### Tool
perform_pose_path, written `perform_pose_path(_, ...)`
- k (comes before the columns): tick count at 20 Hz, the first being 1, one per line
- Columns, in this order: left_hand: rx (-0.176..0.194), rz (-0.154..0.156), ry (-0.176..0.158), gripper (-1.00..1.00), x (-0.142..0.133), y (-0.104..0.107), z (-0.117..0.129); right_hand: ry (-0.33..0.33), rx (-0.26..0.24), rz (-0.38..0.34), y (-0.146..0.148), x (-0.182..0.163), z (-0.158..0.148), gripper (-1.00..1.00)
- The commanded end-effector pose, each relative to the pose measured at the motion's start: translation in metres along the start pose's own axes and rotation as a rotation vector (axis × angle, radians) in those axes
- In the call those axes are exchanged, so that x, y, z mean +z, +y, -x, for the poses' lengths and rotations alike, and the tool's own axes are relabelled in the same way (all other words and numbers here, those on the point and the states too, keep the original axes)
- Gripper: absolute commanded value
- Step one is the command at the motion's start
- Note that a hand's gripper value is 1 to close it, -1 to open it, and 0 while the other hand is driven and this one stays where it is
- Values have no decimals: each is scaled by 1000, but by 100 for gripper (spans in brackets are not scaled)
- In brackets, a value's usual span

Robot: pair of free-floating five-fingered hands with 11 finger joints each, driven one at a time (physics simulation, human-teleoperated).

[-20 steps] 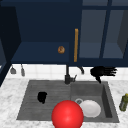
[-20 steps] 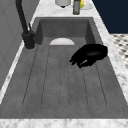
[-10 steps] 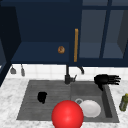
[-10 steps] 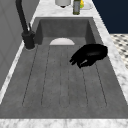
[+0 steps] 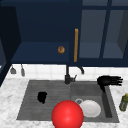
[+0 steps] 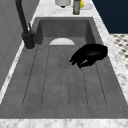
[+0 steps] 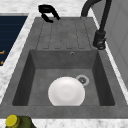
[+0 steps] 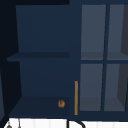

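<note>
Right hand (image 5: 108, 80) has shifted slightly since the earlier front frames, drifting right and lower toward the back right corner of the basin; nothing else has moved.

Left to right:

- Left hand (image 5: 42, 97) hovers over the ribbed draining board (image 5: 37, 105), near its middle. Left side view shows its fingers (image 6: 78, 61) loosely curled downward, slightly apart, holding nothing and apparently not touching the board. It shows as well at the far end of the board in the right side view (image 7: 47, 11). Looks parked, idle.
- Red ball (image 5: 67, 114) sits at the front edge of the sink, between board and basin; whether it rests on the rim or floats, cannot tell.
- Black tap (image 5: 67, 76) stands at the back edge, on the divide between board and basin.
- White plate (image 7: 66, 91) lies flat on the basin floor, just beside the drain (image 7: 82, 80), toward the front wall.
- Right hand hangs above the basin's back right corner, fingers (image 5: 117, 80) straight, slightly spread, pointing right. Empty; nearest thing is the basin rim, plate well below it.
- Green bottle (image 5: 123, 102) with yellow cap stands upright on the counter at the right edge.

Above: open cabinet shelf with a small brown round object (image 8: 61, 103) beside the orange door handle (image 8: 76, 97).
</note>
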Motion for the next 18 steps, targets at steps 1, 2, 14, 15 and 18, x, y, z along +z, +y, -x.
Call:
perform_pose_path(1, 0, 0, 0, 0, 0, 0, 0, -66, -20, -31, 5, -8, -2, -100)
perform_pose_path(2, 0, 0, 0, 0, 0, 0, 0, -76, -20, -33, 6, -10, -2, -100)
perform_pose_path(14, 0, 0, 0, 0, 0, 0, 0, -211, 27, -73, 41, -31, 2, -100)
perform_pose_path(15, 0, 0, 0, 0, 0, 0, 0, -220, 29, -77, 44, -32, 2, -100)
perform_pose_path(18, 0, 0, 0, 0, 0, 0, 0, -233, 30, -98, 51, -40, -1, -100)
